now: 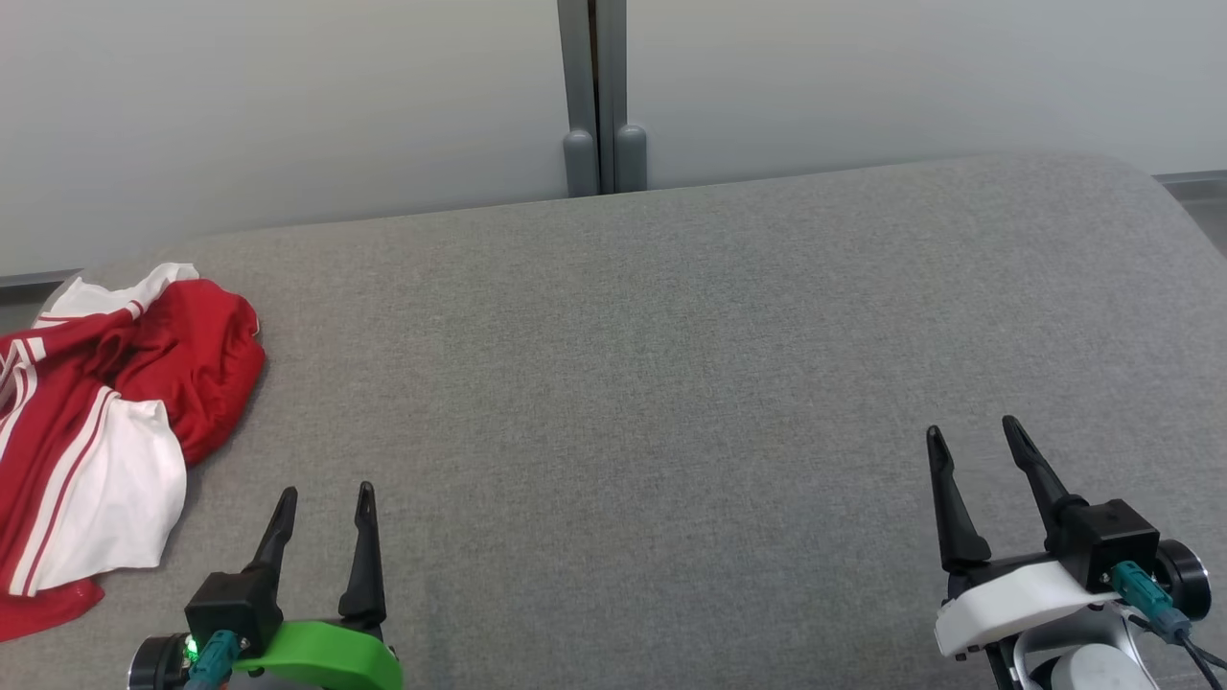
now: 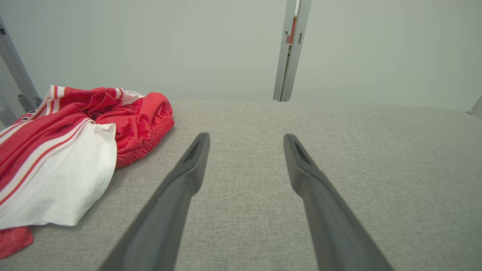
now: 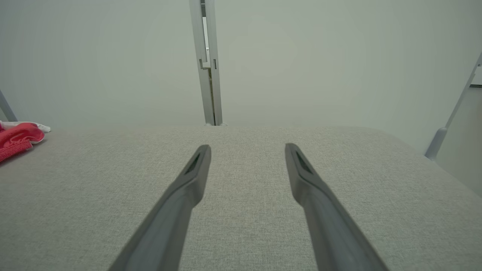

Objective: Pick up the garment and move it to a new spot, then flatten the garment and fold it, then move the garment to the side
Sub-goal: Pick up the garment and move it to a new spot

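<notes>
A crumpled red and white garment [image 1: 105, 422] with striped trim lies bunched at the far left of the grey fabric surface [image 1: 652, 383]. In the left wrist view the garment [image 2: 67, 150] sits to the left of the fingers, apart from them. My left gripper [image 1: 324, 498] stands open near the front edge, just right of the garment, with nothing between its fingers. My right gripper [image 1: 973, 436] is open too, at the lower right, far from the cloth. The right wrist view catches a red corner of the garment [image 3: 19, 141] at its left edge.
A pale wall runs behind the surface, with a grey vertical post [image 1: 599, 96] at its middle. The surface's back right corner is rounded [image 1: 1131, 182]. A slanted metal leg [image 3: 452, 116] stands off the right side.
</notes>
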